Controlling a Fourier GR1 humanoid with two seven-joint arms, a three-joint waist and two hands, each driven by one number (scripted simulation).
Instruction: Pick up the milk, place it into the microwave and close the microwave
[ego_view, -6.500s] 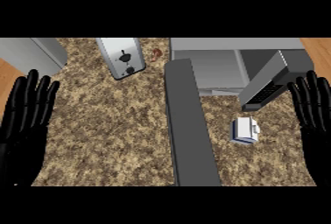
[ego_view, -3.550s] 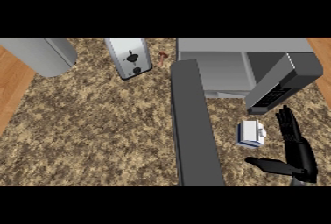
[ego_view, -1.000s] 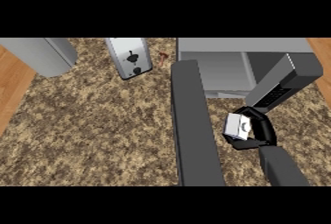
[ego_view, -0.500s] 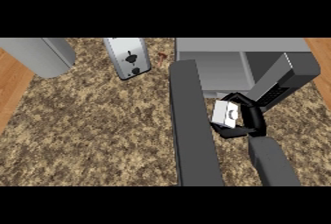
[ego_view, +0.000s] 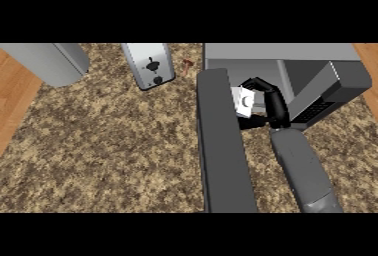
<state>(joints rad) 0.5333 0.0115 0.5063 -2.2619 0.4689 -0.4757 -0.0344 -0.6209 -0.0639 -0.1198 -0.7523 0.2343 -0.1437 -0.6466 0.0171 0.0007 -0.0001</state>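
The white milk carton (ego_view: 244, 102) is held off the counter, just in front of the microwave's (ego_view: 295, 55) open cavity. My right hand (ego_view: 272, 105) curls round the carton from its right side and hides part of it. The grey forearm runs down to the lower right. The microwave's open door (ego_view: 221, 145) stretches as a long dark slab toward me, just left of the carton. The dark control panel (ego_view: 328, 95) stands to the right of my hand. My left hand does not show.
A silver toaster (ego_view: 151, 65) stands at the back of the speckled counter (ego_view: 103, 145). A grey appliance (ego_view: 48, 62) fills the back left corner. Wooden floor (ego_view: 11, 100) shows past the counter's left edge.
My right hand reached the milk, closed on it and lifted it. Over the last second it has carried the carton away from me, up to the microwave's opening. The left hand has left the view.
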